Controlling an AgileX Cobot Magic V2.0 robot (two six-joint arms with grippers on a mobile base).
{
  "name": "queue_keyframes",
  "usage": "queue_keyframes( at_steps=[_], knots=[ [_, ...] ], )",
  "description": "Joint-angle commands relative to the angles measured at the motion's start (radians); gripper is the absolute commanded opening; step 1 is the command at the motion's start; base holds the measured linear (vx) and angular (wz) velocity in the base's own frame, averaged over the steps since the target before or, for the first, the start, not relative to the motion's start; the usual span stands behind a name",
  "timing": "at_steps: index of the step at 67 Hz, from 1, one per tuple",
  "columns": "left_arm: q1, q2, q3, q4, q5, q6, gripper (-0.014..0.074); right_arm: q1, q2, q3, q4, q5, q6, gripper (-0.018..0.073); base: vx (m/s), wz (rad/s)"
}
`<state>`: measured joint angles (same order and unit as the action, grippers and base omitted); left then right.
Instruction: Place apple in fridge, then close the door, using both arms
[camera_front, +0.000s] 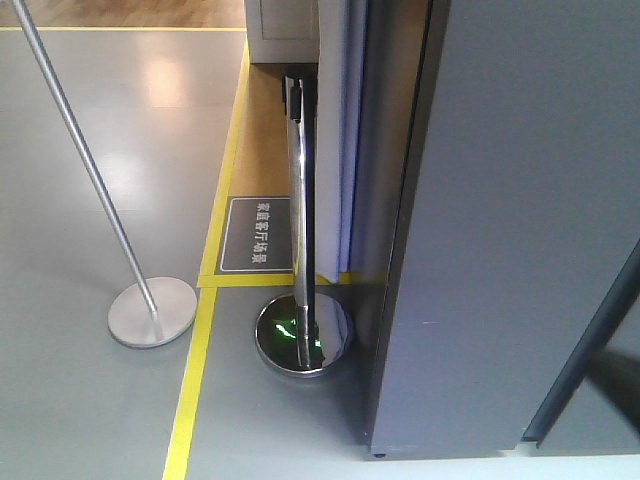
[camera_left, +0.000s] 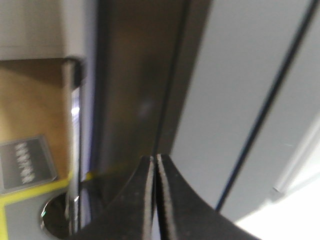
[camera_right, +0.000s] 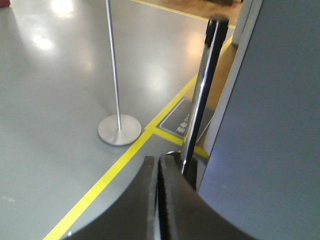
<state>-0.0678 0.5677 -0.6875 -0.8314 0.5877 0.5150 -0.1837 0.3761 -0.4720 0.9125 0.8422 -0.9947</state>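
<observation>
Glossy grey floor, yellow tape line, chrome poles; fridge shut; both jaws together.

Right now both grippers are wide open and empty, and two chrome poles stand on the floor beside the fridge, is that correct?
Not quite. Both grippers are shut, not wide open: the left gripper and the right gripper each show fingers pressed together, empty, in the wrist views. Two chrome poles do stand beside the fridge.
</observation>
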Motion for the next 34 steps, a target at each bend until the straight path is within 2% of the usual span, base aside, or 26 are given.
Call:
queue_keyframes(
  at_steps=[1,7,13,22,34],
  knots=[
    [0.002,-0.120,0.164,-0.088,-0.157,-0.041,-0.0008,-0.005,-0.010,0.010,0.046,-0.050,-0.009,-0.0006,0.00,0.00],
    [0.002,-0.214,0.294,-0.150,-0.209,-0.062,-0.0008,-0.005,-0.010,0.017,0.047,-0.019,-0.009,-0.0006,0.00,0.00],
    [0.002,-0.269,0.360,-0.222,-0.240,-0.062,-0.0008,-0.005,-0.010,0.017,0.047,-0.005,-0.009,-0.0006,0.00,0.00],
    [0.002,-0.285,0.368,-0.291,-0.279,-0.061,-0.0008,-0.005,-0.010,0.017,0.049,-0.005,-0.009,-0.0006,0.00,0.00],
    [0.002,-0.285,0.367,-0.476,-0.302,-0.061,-0.0008,-0.005,-0.010,0.017,0.049,-0.005,-0.009,-0.0006,0.00,0.00]
  ],
)
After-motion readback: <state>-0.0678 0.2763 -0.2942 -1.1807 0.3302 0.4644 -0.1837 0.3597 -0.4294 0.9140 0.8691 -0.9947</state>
